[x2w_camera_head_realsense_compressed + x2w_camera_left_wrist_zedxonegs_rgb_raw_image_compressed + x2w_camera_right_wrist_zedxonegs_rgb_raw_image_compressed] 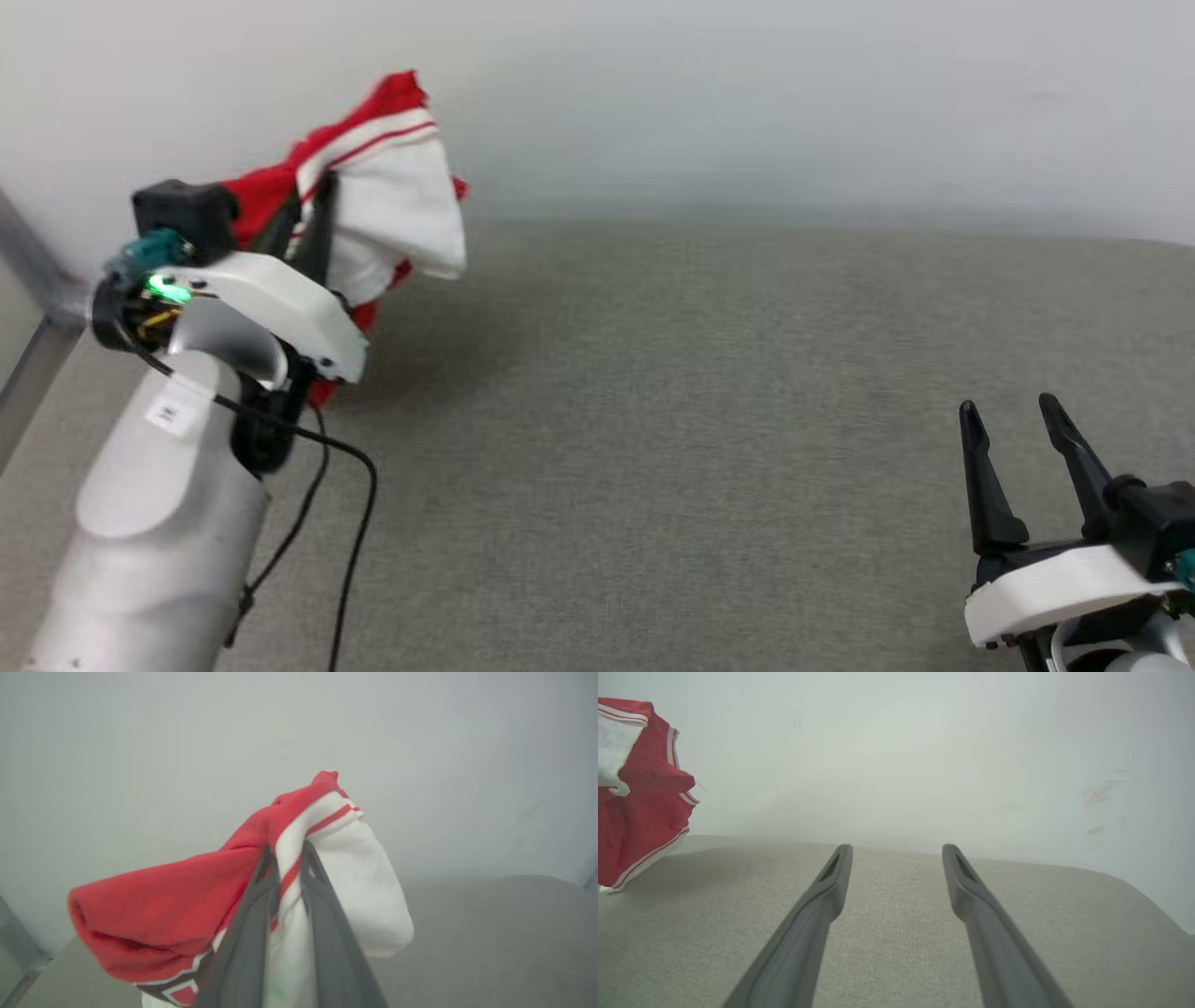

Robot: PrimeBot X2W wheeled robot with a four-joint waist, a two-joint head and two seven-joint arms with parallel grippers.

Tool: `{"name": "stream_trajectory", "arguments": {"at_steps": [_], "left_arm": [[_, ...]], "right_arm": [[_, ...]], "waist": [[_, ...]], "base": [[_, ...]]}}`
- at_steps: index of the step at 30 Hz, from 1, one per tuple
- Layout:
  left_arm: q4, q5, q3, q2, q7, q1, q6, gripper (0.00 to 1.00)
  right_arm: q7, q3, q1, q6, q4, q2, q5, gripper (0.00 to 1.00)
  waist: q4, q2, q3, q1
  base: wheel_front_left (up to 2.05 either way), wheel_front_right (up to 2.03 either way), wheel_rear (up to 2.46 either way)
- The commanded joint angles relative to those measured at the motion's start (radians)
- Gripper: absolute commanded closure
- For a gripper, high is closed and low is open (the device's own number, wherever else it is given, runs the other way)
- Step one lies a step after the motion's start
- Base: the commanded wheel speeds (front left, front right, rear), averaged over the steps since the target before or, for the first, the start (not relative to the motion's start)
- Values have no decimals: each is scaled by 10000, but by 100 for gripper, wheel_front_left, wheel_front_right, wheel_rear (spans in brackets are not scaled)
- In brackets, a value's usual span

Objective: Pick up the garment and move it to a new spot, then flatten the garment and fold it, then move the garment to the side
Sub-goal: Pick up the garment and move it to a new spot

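Your left pincer (287, 851) clamps the garment (163, 905), bunched red with a white, red-striped sleeve, over the table (700, 420); right pincer (1006, 406) gapes apart.

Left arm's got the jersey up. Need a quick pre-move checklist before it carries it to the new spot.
1. Left pincer shut on the garment: ok, clamped at the striped sleeve seam.
2. Garment lifted off the grey surface: ok. In the right wrist view its low edge hangs above the surface.
3. Right pincer open, holding nothing: ok.
4. Right pincer apart from the garment: ok, well off to the side.
5. Garment ready for folding: not ok, it hangs bunched from one grip.
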Motion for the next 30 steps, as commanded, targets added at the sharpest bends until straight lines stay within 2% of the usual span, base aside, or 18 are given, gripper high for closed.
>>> {"name": "stream_trajectory", "arguments": {"at_steps": [1,7,12,18,27,28,29,30], "left_arm": [[-353,0,-99,-173,-95,297,77,100],[-1801,-54,-797,-933,87,1411,102,100],[-2480,-90,-1772,-1804,417,2063,-59,100],[-2341,4,-3250,-2702,864,2675,-271,100],[-1436,-277,-4809,-3060,1022,3454,-449,100],[-1381,-355,-4855,-3073,941,3477,-451,84],[-1305,-426,-4938,-3091,880,3525,-446,46],[-1264,-434,-5043,-3115,781,3549,-454,0]], "right_arm": [[64,-1,180,-3,-75,5,30,0],[243,22,328,-3,-259,7,-11,0],[364,-22,314,-3,-457,7,24,0],[337,4,22,-3,-631,7,54,0],[103,-91,-333,-3,-595,7,-4,0],[84,-80,-359,-3,-564,8,-18,0],[70,-106,-369,-3,-510,5,-25,0],[66,-152,-350,-5,-462,4,-24,0]], "waist": [[-413,-1,-288,2],[-1100,-1,-320,2],[-1517,-1,-9,2],[-1836,-1,772,2],[-1775,-1,1645,2],[-1758,-1,1653,2],[-1716,-1,1607,2],[-1658,-1,1556,2]], "base": [[0,0,0],[0,0,0],[0,0,0],[0,0,0],[0,0,0],[0,0,0],[0,0,0],[0,0,0]]}}
